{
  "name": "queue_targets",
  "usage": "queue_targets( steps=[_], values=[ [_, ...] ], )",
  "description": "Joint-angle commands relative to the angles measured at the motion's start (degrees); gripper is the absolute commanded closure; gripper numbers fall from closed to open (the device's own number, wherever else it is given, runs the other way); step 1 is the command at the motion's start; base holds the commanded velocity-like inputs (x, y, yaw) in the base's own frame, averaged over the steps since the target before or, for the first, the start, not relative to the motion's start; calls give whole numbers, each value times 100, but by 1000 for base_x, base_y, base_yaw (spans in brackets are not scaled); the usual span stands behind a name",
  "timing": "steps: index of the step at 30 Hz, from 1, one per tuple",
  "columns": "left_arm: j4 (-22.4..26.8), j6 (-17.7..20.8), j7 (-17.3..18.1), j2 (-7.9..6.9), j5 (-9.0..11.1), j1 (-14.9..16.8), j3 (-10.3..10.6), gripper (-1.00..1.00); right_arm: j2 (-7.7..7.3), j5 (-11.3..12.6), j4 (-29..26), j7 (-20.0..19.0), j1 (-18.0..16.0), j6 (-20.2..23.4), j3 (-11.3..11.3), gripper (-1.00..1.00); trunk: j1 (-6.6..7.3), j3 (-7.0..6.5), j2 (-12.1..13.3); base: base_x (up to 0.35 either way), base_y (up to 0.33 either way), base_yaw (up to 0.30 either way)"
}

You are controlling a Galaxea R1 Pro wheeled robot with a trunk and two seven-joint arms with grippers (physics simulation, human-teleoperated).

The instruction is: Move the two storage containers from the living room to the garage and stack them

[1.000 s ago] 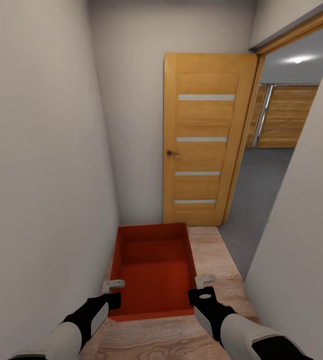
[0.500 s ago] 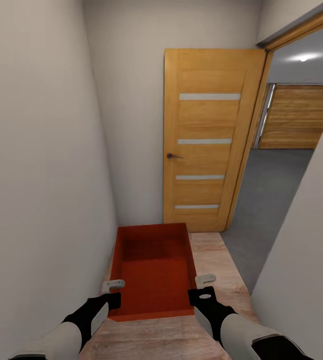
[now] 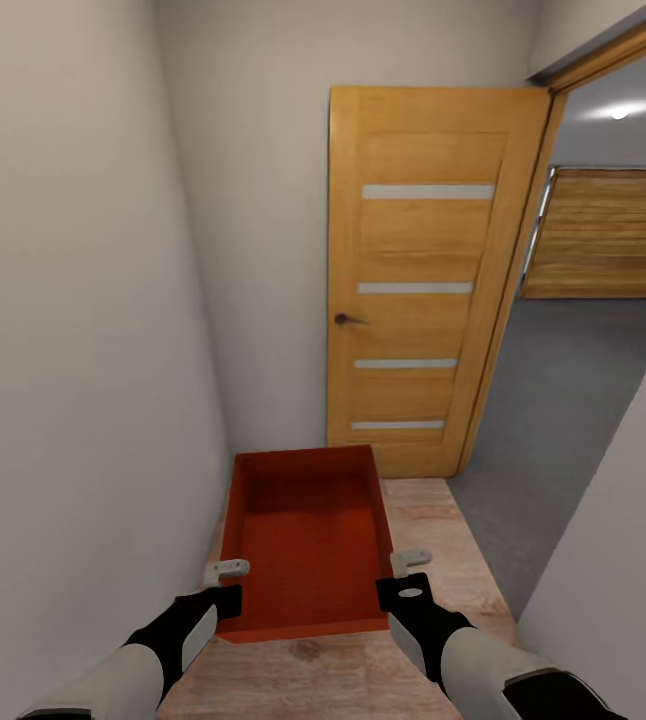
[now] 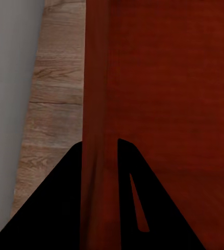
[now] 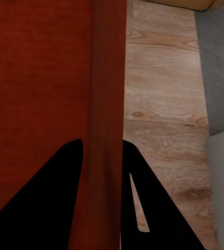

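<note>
Transit step: your left end effector (image 3: 225, 572) and right end effector (image 3: 410, 559) each grip a container (image 3: 306, 540) wall; next, steer through the doorway (image 3: 583, 330) onto the floor (image 3: 553, 390).

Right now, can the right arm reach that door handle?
Probably not. The right gripper is shut on the storage container's wall, sharing the carry with the left gripper, and the door handle looks well ahead.

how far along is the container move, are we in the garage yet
Not yet. One container is out of the living room, carried in the hallway: left claw and right claw each grip a side wall. The grey garage floor lies past the open door. Setting down and stacking remain.
</note>
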State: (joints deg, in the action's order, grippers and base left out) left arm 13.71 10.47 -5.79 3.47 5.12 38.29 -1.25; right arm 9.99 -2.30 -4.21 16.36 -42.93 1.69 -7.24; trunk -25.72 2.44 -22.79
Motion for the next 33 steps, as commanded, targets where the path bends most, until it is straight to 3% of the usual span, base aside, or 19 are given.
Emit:
queue_targets(
  steps=[1, 20, 33],
  values=[
    [114, 34, -45, -286, 77, 3, -50, 100, 1, 43, 26, 69, -5, 16, 109, 100, -7, 13, -13, 323, 0, 0],
    [128, 13, -45, -287, 65, 3, -43, 100, 1, 39, 26, 69, -5, 16, 109, 100, -7, 13, -13, 322, 0, 0],
    [179, 32, -45, -279, 44, 3, -26, 100, 1, 41, 26, 69, -5, 16, 109, 100, -7, 13, -13, 53, 0, 0]
  ],
)
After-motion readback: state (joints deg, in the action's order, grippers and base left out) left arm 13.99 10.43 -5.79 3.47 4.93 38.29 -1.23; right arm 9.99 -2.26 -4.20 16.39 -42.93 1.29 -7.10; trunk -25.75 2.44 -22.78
